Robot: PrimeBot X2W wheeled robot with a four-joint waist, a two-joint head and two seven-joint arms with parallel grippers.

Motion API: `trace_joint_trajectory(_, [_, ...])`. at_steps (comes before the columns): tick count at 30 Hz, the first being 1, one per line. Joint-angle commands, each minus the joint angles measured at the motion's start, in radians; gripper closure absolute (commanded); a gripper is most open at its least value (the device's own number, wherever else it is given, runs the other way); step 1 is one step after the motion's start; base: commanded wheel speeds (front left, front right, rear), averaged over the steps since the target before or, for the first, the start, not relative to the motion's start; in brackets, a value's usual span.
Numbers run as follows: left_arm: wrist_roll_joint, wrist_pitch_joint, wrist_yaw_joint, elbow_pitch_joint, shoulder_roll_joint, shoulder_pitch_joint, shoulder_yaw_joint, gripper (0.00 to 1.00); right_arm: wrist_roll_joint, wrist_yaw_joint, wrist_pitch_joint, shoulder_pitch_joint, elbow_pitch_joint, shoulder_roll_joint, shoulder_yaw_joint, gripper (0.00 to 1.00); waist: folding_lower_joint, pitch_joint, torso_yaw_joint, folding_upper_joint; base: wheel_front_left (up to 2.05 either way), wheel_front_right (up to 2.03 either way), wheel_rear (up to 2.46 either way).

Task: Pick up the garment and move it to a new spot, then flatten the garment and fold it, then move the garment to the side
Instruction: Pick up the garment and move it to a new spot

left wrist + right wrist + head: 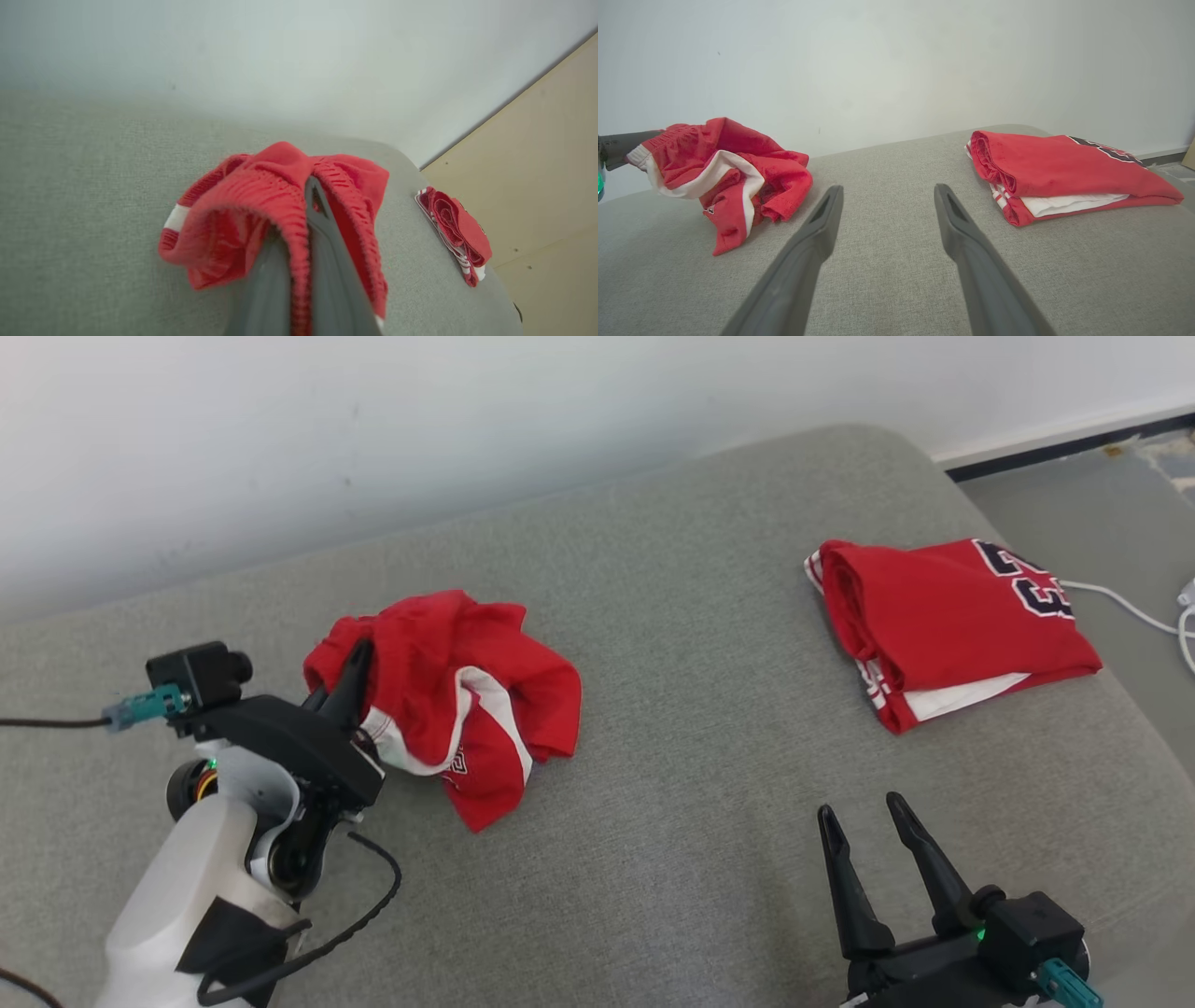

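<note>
While left gripper [358,663] pinches the garment [467,691], ribbed hem [280,196] plain from its wrist, right gripper [861,805] gapes empty.

Cloth on cloth, all matt.
Red garment [420,653] at nine o'clock: ribbed, holey mesh knit; folded jersey [943,616] at two o'clock smoother; cushion [672,784] coarse grey weave.

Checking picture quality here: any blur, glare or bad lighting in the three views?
Head view: even, soft light, no glare, faint shadow under the crumpled garment, sharp throughout. Left wrist view: the left gripper and that garment bunched over it sit too near and blur. Right wrist view: the right gripper softens toward the bottom edge, while the folded jersey is crisp.
</note>
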Motion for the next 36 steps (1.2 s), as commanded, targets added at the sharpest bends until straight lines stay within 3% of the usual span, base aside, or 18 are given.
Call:
trace_joint_trajectory(1, [-0.002, -0.022, -0.01, 0.025, 0.01, 0.019, 0.005, 1.0, 0.0, 0.0, 0.0, -0.007, -0.003, 0.004, 0.004, 0.0, -0.0001, 0.039, 0.022, 0.0, 0.0, 0.0, 0.0])
trace_joint_trajectory(10, [-0.004, -0.099, -0.041, 0.158, 0.01, 0.051, -0.002, 1.0, -0.003, 0.0, 0.0, -0.035, -0.003, 0.002, 0.016, 0.0, -0.0001, 0.062, 0.048, 0.0, 0.0, 0.0, 0.0])
trace_joint_trajectory(11, [-0.009, -0.11, -0.048, 0.167, 0.007, 0.055, -0.003, 0.74, -0.003, 0.0, 0.0, -0.038, -0.002, 0.0, 0.018, 0.0, -0.0001, 0.06, 0.05, 0.0, 0.0, 0.0, 0.0])
trace_joint_trajectory(12, [-0.009, -0.11, -0.048, 0.167, 0.007, 0.055, -0.003, 0.74, -0.003, 0.0, 0.0, -0.038, -0.002, 0.0, 0.018, 0.0, -0.0001, 0.06, 0.05, 0.0, 0.0, 0.0, 0.0])
trace_joint_trajectory(13, [-0.009, -0.122, -0.051, 0.174, 0.004, 0.061, -0.008, 0.62, -0.002, 0.0, 0.0, -0.038, -0.001, -0.002, 0.018, 0.0, -0.0001, 0.055, 0.054, 0.0, 0.0, 0.0, 0.0])
trace_joint_trajectory(14, [-0.003, -0.138, -0.054, 0.179, 0.005, 0.067, -0.013, 0.35, -0.002, 0.0, 0.0, -0.037, 0.0, -0.004, 0.018, 0.0, -0.0001, 0.051, 0.057, 0.0, 0.0, 0.0, 0.0])
trace_joint_trajectory(15, [0.001, -0.157, -0.057, 0.186, 0.004, 0.074, -0.015, 0.02, -0.001, 0.0, 0.0, -0.035, 0.002, -0.006, 0.017, 0.0, -0.0001, 0.044, 0.061, 0.0, 0.0, 0.0, 0.0])
trace_joint_trajectory(19, [0.051, -0.265, -0.048, 0.202, 0.019, 0.119, -0.039, 0.0, 0.002, 0.0, 0.0, -0.015, 0.004, -0.011, 0.019, 0.0, -0.0001, 0.003, 0.082, 0.0, 0.0, 0.0, 0.0])
trace_joint_trajectory(25, [0.114, -0.312, -0.005, 0.155, 0.04, 0.212, -0.013, 0.0, 0.024, 0.0, 0.0, 0.003, 0.0, -0.012, 0.028, 0.0, -0.0001, -0.05, 0.112, 0.0, 0.0, 0.0, 0.0])
trace_joint_trajectory(36, [0.292, -0.313, 0.061, -0.165, 0.035, 0.472, 0.156, 0.0, 0.043, 0.0, 0.0, 0.032, -0.003, -0.009, 0.027, 0.0, -0.0001, -0.128, 0.182, 0.0, 0.0, 0.0, 0.0])
